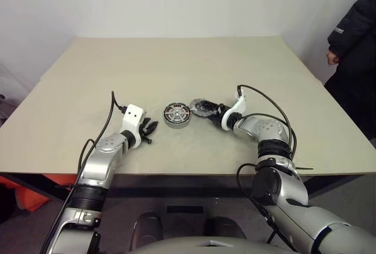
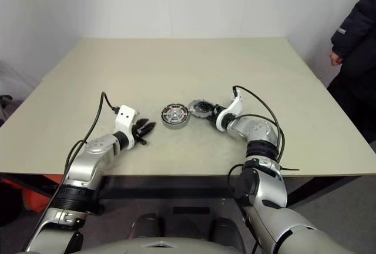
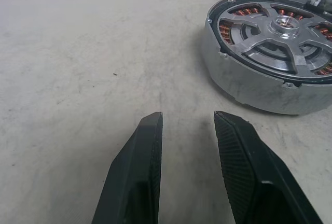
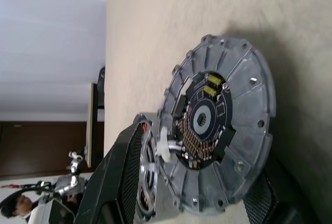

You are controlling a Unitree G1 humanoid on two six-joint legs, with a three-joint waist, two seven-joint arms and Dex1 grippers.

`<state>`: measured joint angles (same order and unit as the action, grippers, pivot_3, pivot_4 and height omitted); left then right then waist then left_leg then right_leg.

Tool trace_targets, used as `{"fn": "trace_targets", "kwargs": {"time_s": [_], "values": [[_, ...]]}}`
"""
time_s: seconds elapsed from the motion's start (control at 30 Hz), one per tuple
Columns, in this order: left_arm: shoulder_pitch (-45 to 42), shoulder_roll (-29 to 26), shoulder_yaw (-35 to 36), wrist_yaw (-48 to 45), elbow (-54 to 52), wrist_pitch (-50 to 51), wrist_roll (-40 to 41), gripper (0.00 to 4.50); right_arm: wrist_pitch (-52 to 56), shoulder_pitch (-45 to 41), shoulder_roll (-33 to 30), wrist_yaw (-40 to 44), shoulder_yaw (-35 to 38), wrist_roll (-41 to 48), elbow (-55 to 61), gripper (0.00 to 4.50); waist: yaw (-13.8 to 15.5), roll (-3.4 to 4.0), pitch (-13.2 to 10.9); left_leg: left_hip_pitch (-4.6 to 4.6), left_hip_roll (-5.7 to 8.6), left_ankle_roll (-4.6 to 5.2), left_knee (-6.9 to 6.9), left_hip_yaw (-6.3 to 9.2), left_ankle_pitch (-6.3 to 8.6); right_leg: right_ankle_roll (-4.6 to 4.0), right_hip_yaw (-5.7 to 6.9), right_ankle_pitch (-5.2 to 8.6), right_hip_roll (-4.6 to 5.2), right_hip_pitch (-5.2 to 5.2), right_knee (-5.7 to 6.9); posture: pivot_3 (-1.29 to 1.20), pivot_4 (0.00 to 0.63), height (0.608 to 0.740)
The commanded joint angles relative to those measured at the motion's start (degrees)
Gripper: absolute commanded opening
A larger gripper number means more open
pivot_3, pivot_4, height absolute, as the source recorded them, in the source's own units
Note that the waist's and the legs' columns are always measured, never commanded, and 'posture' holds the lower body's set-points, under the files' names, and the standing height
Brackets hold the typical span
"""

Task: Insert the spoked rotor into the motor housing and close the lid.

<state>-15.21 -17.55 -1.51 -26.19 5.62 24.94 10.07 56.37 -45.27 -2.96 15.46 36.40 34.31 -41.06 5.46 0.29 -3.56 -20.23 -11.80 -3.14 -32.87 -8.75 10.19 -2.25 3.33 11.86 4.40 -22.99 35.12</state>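
Beige and bare, the table [image 1: 176,66] carries the motor housing [image 1: 177,114] near its front middle, lying flat with its copper windings showing between the arms of the spoked rotor [image 3: 282,40], which already sits inside it. Just to the left of the housing the left gripper [image 1: 150,130] hovers close to the tabletop; its jaws stand a little apart and grip nothing, with bare table between the two black fingers [image 3: 140,182] in the left wrist view. On the other side, the right gripper [image 2: 202,110] has its jaws part open around the lid [image 4: 218,130], one black finger on each side of the notched grey disc. The lid is tilted right beside the housing, dark circuit-board centre facing the wrist camera; whether it touches the housing cannot be told. A person in a dark jacket [image 1: 355,48] stands beyond the table's right edge.
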Motion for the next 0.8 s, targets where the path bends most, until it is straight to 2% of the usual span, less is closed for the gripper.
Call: {"fn": "trace_targets", "kwargs": {"time_s": [0.03,0.13,0.23,0.53,0.8], "values": [[-0.3,-0.4,1.2,0.2,-2.6,-0.2,0.4,1.67,-3.7,-3.4,0.7,1.3,0.0,3.1,0.2,3.02,0.0,0.01,0.0,-0.02,0.0,0.0,0.0,0.0,0.0,0.0,0.0,0.0,0.0,-0.02,0.0,0.0,0.0,0.74],[-0.3,-0.4,1.3,0.3,-2.5,-0.3,0.5,1.67,-4.6,-4.1,1.2,2.0,-0.6,4.1,0.8,3.56,0.0,0.01,0.0,-0.09,-0.01,0.01,0.02,0.0,0.0,-0.16,0.0,-0.08,-0.02,-0.09,0.0,0.0,0.0,0.74],[-0.3,-0.4,1.3,0.3,-2.4,-0.3,0.5,1.67,-4.9,-4.6,1.5,2.2,-1.0,5.3,1.8,4.48,0.0,0.01,0.0,-0.15,0.0,0.0,0.02,-0.01,0.0,-0.35,0.01,-0.18,-0.02,-0.09,-0.06,0.0,0.0,0.74],[-0.5,-0.4,1.6,0.6,-1.9,-0.6,0.4,1.67,3.6,-3.3,2.2,6.9,-6.3,11.0,12.6,4.48,0.0,0.01,0.0,-0.43,-0.01,0.02,0.03,0.0,0.01,-0.42,0.04,-0.22,-0.07,-0.24,-0.23,0.0,0.0,0.74],[-0.5,-0.4,1.8,1.0,-1.8,-0.6,0.4,1.67,9.9,-1.4,4.4,6.8,-12.6,13.3,20.6,4.48,0.1,0.01,0.0,-0.42,-0.02,0.0,0.05,0.01,0.01,-0.4,0.05,-0.22,-0.07,-0.23,-0.24,0.0,0.0,0.74]]}}
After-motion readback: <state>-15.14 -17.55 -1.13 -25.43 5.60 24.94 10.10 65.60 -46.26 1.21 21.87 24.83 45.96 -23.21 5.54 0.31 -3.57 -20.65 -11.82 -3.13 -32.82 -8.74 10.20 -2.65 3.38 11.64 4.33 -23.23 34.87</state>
